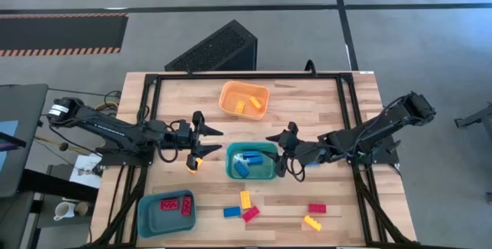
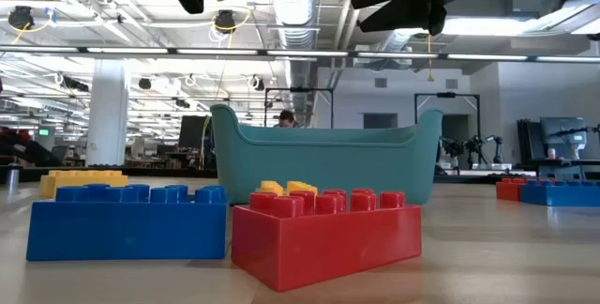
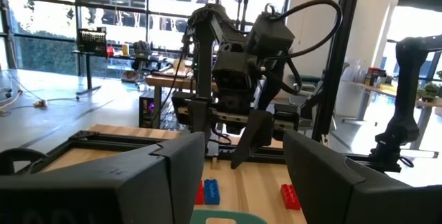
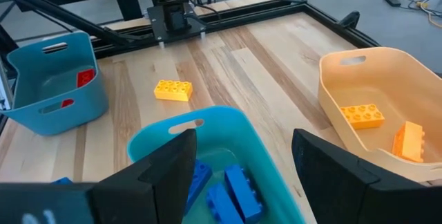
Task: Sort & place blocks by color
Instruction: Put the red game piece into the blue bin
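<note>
My left gripper [image 1: 209,141] hovers open and empty above the table, left of the teal bin [image 1: 269,174]. Below it a yellow block [image 1: 194,162] lies on the wood. My right gripper [image 1: 278,152] hangs open and empty over the teal bin's right end, above the blue blocks [image 4: 235,191] inside. The orange bin [image 1: 231,91] holds yellow blocks [image 4: 362,115]. The blue bin [image 1: 150,217] holds red blocks [image 1: 177,204]. Loose yellow [image 1: 245,199], blue [image 1: 231,212] and red [image 1: 250,214] blocks lie near the front edge, with a red [image 1: 317,209] and a yellow [image 1: 311,222] block to their right.
A black metal frame [image 1: 254,75] runs around the tabletop's far edge and sides. The three bins take up the middle and near left. Bare wood shows at the far right [image 1: 315,107]. In the low view a blue block [image 2: 127,220] and a red block [image 2: 326,234] stand close in front of the teal bin.
</note>
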Action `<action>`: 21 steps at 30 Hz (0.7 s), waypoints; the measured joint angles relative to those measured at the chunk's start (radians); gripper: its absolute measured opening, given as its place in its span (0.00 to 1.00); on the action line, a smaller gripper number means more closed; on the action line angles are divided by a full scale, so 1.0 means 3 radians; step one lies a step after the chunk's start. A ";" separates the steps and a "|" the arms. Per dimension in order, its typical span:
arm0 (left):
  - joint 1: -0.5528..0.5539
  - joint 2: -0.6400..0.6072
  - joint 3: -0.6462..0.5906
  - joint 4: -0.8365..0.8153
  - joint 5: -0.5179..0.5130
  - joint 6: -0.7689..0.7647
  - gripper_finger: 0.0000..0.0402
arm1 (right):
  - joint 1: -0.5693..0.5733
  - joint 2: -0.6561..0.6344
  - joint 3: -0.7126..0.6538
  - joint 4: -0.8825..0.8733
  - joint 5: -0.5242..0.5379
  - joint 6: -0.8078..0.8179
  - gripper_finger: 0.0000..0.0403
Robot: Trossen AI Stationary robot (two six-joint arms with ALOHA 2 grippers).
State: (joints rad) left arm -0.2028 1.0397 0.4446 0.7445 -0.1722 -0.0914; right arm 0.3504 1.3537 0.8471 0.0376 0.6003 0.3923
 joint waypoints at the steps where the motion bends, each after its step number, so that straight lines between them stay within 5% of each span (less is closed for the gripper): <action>1: 0.0000 0.0000 0.0000 0.0001 0.0000 0.0000 0.46 | 0.0000 0.0000 0.0000 0.0000 0.0000 0.0000 0.64; 21: 0.0001 0.0000 0.0000 0.0008 0.0062 -0.0011 0.46 | 0.0000 0.0000 0.0000 0.0037 0.0008 0.0003 0.64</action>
State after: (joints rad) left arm -0.2024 1.0397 0.4446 0.7470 -0.1535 -0.0947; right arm 0.3504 1.3537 0.8471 0.0488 0.6025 0.3931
